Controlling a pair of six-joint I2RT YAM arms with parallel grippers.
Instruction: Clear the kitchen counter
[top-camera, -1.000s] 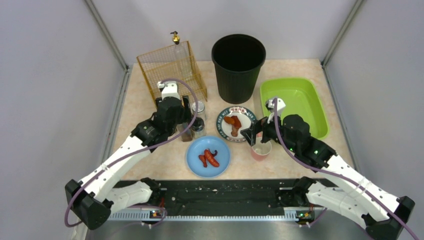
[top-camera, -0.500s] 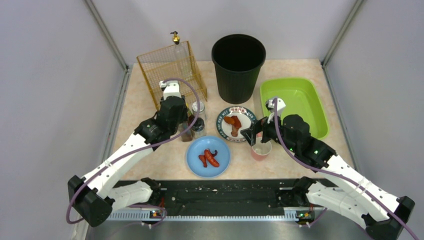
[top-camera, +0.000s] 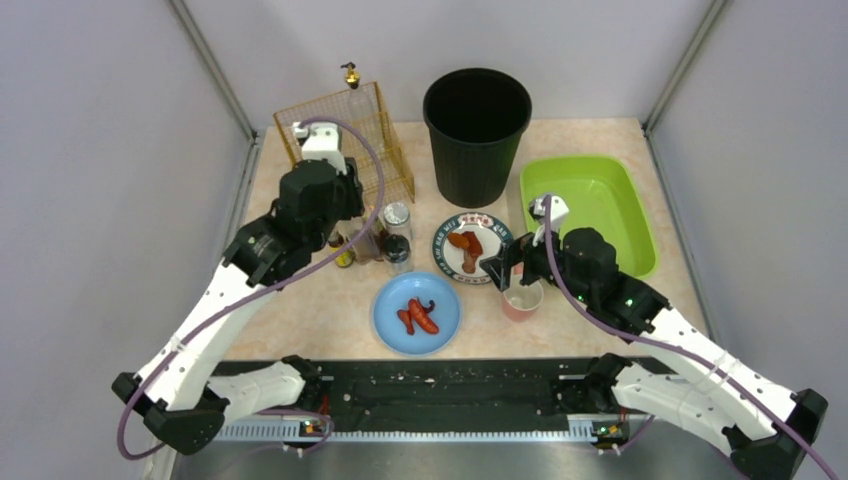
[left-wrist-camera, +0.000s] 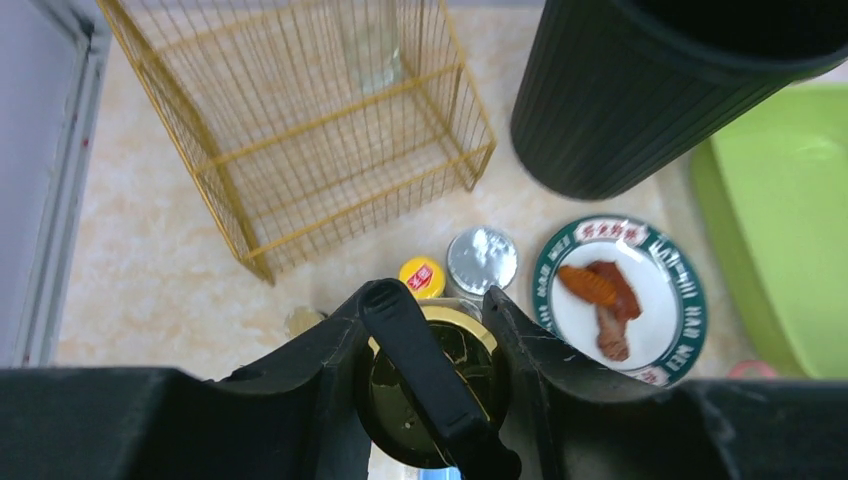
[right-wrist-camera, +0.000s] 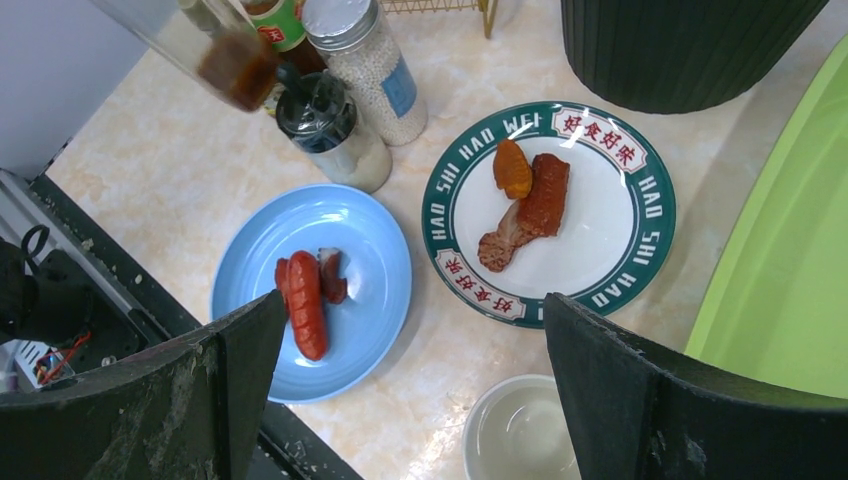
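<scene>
Left gripper pinching the gold lid of a clear glass bottle of brown sauce, which is tilting. Right gripper hovering over a pink cup, fingers spread. Round blue plate carrying red sausages. Beige-pink speckled kitchen counter lying beneath everything, between grey walls.

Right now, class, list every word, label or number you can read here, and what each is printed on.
"HAO SHI HAO WEI": rim of the plate.
Red Chinese characters, same rim: too small to be sure.
Yellow cap, red mark: blurred.
Jar, blue label: unreadable.
Green-labelled bottle: cut off, unreadable.
Sauce bottle: no text shows.
</scene>
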